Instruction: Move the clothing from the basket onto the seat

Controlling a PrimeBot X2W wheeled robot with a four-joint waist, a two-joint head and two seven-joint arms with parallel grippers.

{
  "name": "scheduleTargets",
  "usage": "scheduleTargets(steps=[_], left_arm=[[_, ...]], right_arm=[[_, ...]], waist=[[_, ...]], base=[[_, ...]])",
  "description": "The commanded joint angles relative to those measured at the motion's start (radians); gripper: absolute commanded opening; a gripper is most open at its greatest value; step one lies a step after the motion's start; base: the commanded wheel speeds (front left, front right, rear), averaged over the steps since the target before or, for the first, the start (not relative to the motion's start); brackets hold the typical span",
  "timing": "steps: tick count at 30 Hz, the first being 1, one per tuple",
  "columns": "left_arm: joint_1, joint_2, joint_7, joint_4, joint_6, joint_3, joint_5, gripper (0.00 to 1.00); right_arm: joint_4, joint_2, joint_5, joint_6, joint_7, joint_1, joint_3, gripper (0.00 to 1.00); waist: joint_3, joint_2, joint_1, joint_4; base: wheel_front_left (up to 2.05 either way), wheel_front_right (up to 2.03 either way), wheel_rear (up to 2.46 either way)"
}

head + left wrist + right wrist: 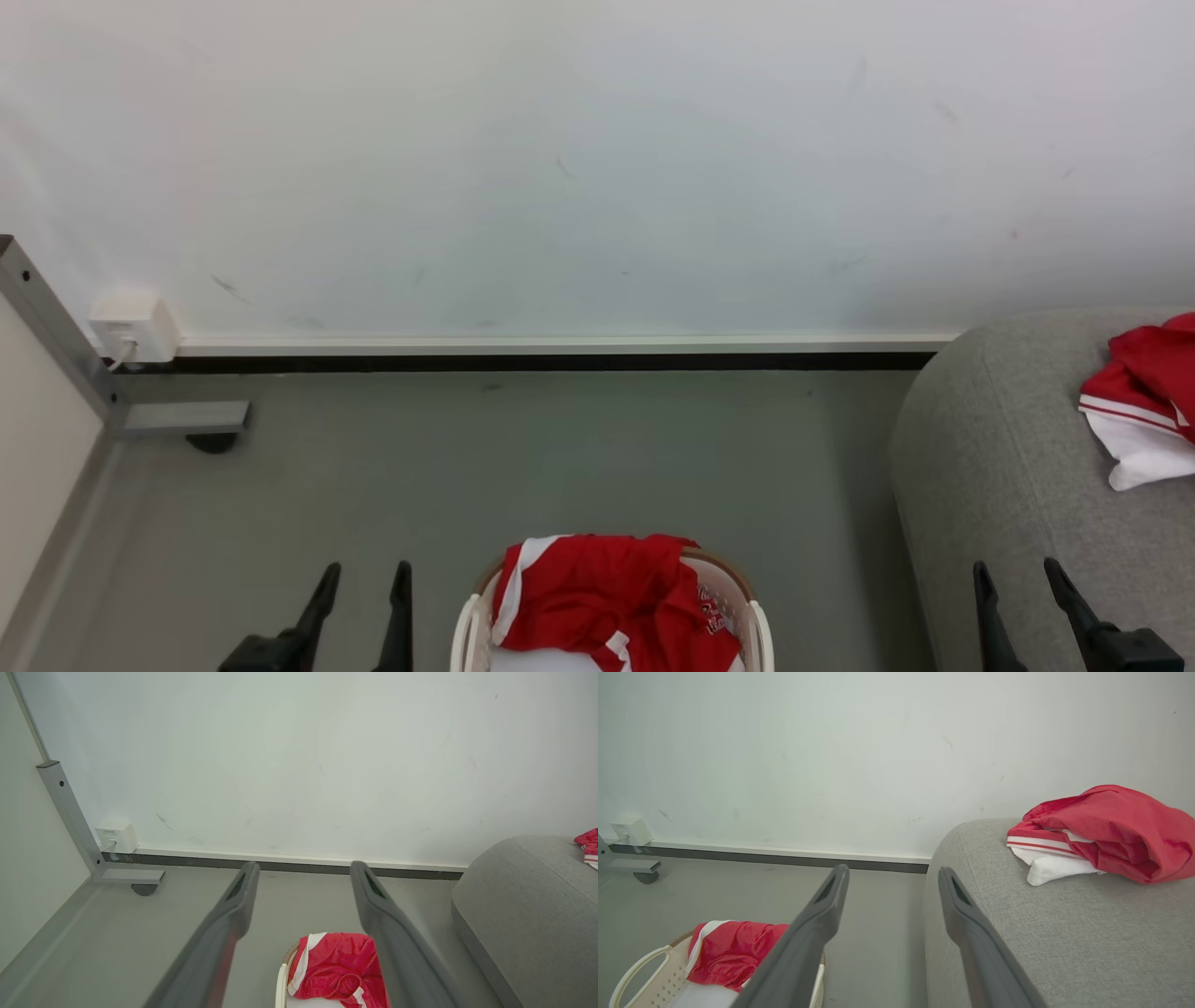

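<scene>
Red jersey (597, 593) lies bunched in the white laundry basket (464, 637) at 6 o'clock, over a pale cloth (541, 661). Left gripper (367, 566) at 7 o'clock and right gripper (1015, 564) at 5 hang empty, fingers wide. A deep pinch could drag that cloth along, or tip the basket, on the way to the grey sofa (990, 467) at 3 o'clock

Head view: set high, faced forward and down; the wall (597, 140) is seen across the upper half, the floor (560, 448) below, the basket (761, 639) cut by the bottom edge, the seat (990, 467) at the right edge.
Left wrist view: set lower, aimed along the left gripper (303, 865) at the wall; the basket is seen near, bottom centre.
Right wrist view: aimed likewise along the right gripper (893, 869); the seat is seen close, lower right.
Shared: wall, skirting (560, 345), socket box (135, 327), basket and seat corner are shown in all three.
</scene>
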Motion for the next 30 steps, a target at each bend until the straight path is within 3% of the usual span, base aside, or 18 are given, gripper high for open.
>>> scheduleTargets(steps=[1, 6, 14, 23, 30], left_arm=[[-0.013, 0.002, -0.001, 0.003, -0.006, -0.003, 0.009, 1.00], [-0.058, 0.002, -0.001, 0.022, -0.016, -0.041, -0.007, 1.00], [-0.269, 0.002, -0.001, 0.106, -0.034, -0.140, 0.012, 1.00], [-0.534, 0.003, -0.001, 0.388, -0.034, -0.268, -0.026, 1.00], [-0.720, 0.004, 0.007, 0.617, -0.037, -0.404, -0.088, 1.00]], right_arm=[[-0.002, -0.002, 0.008, -0.002, -0.003, -0.021, 0.002, 1.00], [-0.020, -0.002, 0.010, -0.002, -0.003, -0.050, 0.005, 1.00], [-0.076, -0.002, -0.009, -0.002, -0.003, -0.144, -0.006, 1.00], [-0.169, -0.002, -0.014, -0.002, -0.003, -0.230, 0.017, 1.00], [-0.265, -0.002, -0.034, -0.002, -0.002, -0.286, 0.064, 1.00]], waist=[[0.015, -0.0001, 0.0001, -0.016], [0.071, -0.0001, 0.0001, -0.060], [0.272, -0.0001, 0.0001, -0.152], [0.489, -0.0001, 0.0001, -0.218], [0.645, -0.0001, 0.0001, -0.212]], base=[[0.00, 0.00, 0.00], [0.00, 0.00, 0.00], [0.00, 0.00, 0.00], [0.00, 0.00, 0.00], [0.00, 0.00, 0.00]])
